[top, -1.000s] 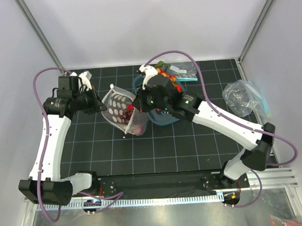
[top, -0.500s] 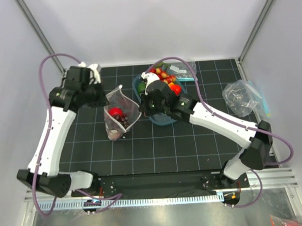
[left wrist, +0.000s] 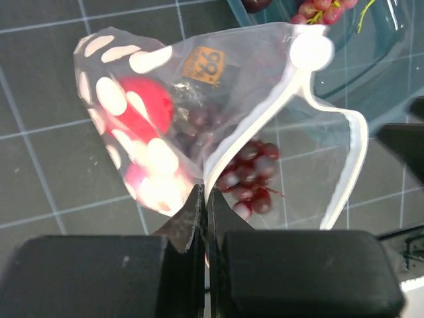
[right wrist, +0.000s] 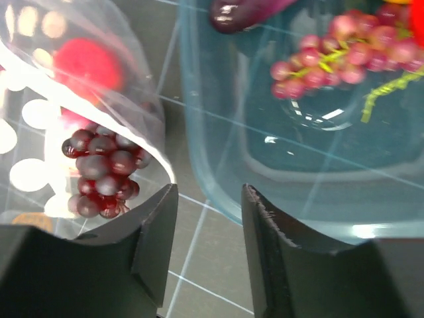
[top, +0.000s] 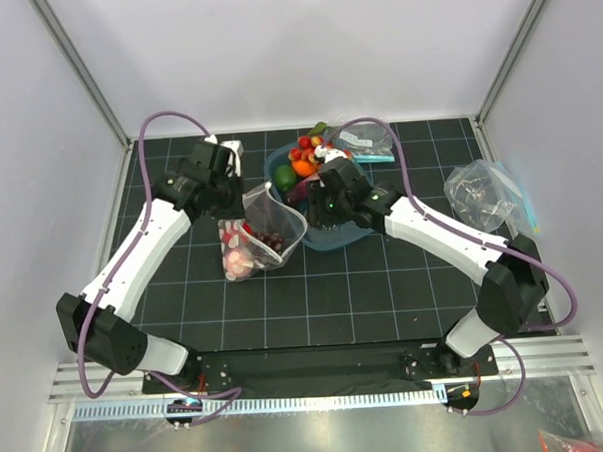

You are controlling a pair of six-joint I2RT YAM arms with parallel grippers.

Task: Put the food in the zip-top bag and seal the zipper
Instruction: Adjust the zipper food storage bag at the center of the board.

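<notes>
Your left gripper (top: 238,202) sits at the back-left edge of the clear, white-dotted zip-top bag (top: 272,232) in the top view, but its jaws are hidden there. The right gripper (top: 314,207) is over the blue translucent plastic tray (top: 327,240), its fingertips covered by the wrist.

In the left wrist view, the left gripper (left wrist: 205,218) is clamped on the bag's rim, pinching the white press-seal zipper strip (left wrist: 265,126). The mouth gapes. Inside lie a round red toy tomato (left wrist: 142,109) and a dark purple toy grape bunch (left wrist: 245,179). A pale pink lump (left wrist: 156,189), likely the onion, is blurred by glare.

In the right wrist view, the right gripper (right wrist: 209,218) has its fingers apart with nothing between them. The bag's rim is just beside one finger. A purple item (right wrist: 238,10) in the tray is cut off.
</notes>
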